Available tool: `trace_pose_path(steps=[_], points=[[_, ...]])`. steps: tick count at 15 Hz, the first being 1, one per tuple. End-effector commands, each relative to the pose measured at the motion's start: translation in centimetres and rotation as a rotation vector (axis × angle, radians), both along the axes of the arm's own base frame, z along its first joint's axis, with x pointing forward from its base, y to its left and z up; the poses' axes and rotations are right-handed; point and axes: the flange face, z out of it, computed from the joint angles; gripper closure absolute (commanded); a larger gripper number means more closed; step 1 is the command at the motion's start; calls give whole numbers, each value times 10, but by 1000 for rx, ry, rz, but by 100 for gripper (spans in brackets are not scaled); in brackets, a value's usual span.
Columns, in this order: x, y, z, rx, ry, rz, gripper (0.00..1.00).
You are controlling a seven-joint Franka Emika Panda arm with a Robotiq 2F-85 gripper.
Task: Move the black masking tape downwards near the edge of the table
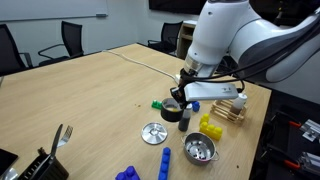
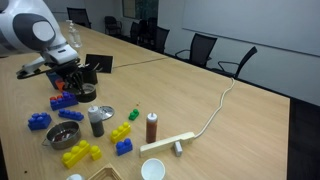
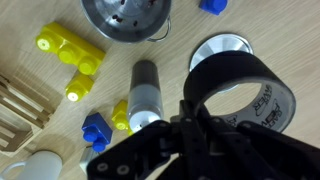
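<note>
**Tape roll clamped in the end effector, above the clutter**

In the wrist view the black masking tape (image 3: 243, 88) fills the right half of the picture. It stands close to the camera, with its hollow centre facing the lens and printed lettering on its inner wall. The end effector (image 3: 194, 113) comes in from the bottom edge, and its dark fingers are pressed together on the near wall of the roll. The roll looks lifted clear of the worktop (image 3: 40, 20), but the contact underneath cannot be seen.

Part of the silver disc (image 3: 222, 48) shows through the ring and above its far rim. A grey shaker (image 3: 146, 92) stands just to the picture-left of the roll, with a blue block (image 3: 95, 131) near its base. The metal bowl (image 3: 125, 16) sits at the top edge, and yellow blocks (image 3: 68, 55) lie further to picture-left. Wooden slats (image 3: 18, 108) and a white cup (image 3: 30, 166) are at the left border.

In an exterior view the end effector (image 1: 177, 102) hangs under the white arm over the middle of the worktop (image 1: 90, 90). A black shape at its tip is the tape (image 1: 172, 112). There the silver disc (image 1: 153, 133) lies flat, nearer the camera, and the metal bowl (image 1: 200, 150) rests beside the yellow blocks (image 1: 209, 127). A green block (image 1: 157, 103) lies just beside the fingers.
</note>
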Motion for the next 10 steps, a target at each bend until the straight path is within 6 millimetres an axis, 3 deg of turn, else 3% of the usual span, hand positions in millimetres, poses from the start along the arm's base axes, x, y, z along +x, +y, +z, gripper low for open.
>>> trace_pose_path(steps=[1, 4, 10], points=[[0, 0, 0, 0, 1, 0, 98], [-18, 6, -5, -56, 33, 56, 98], [-81, 29, -25, -99, 108, 201, 98]])
